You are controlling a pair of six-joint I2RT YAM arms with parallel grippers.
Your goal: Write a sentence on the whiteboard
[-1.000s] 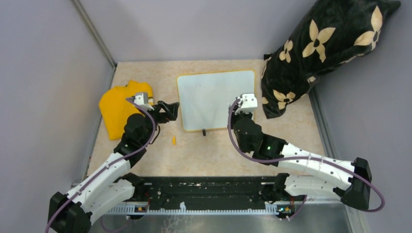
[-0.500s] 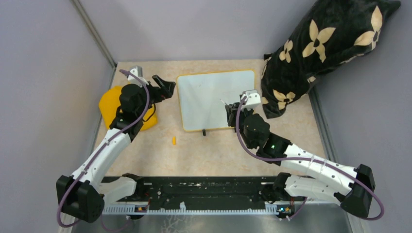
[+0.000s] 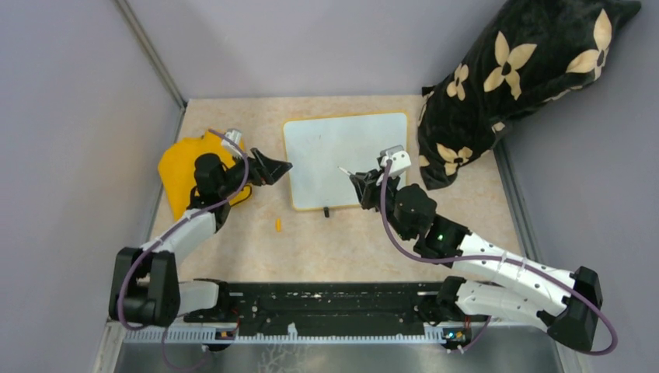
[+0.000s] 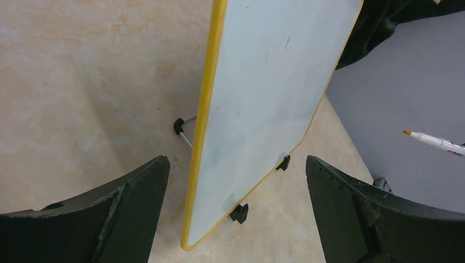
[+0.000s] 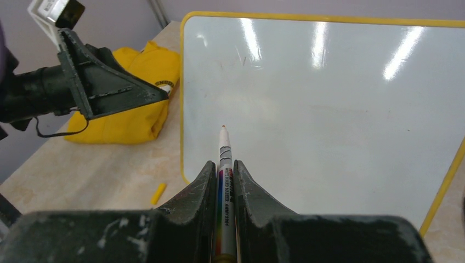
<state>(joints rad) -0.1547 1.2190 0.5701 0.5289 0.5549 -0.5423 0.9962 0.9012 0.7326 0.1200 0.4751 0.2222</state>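
Whiteboard [image 3: 334,155] propped tilted on small black feet [image 4: 239,212], mid-table toward the back. Right gripper [image 5: 224,164] narrow, clamped on a marker [image 5: 224,147], orange tip pointing at the board's face; left gripper [image 3: 273,168] spread wide just beside the board's left edge. Yellow cloth [image 3: 177,177] under that arm, flowered pillow [image 3: 528,70] at right.

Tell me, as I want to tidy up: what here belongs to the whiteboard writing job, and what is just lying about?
Job:
- whiteboard
- marker, held in the right gripper
- left gripper, open by the board's left edge

Lying about:
- yellow cloth
- small orange piece
- flowered pillow
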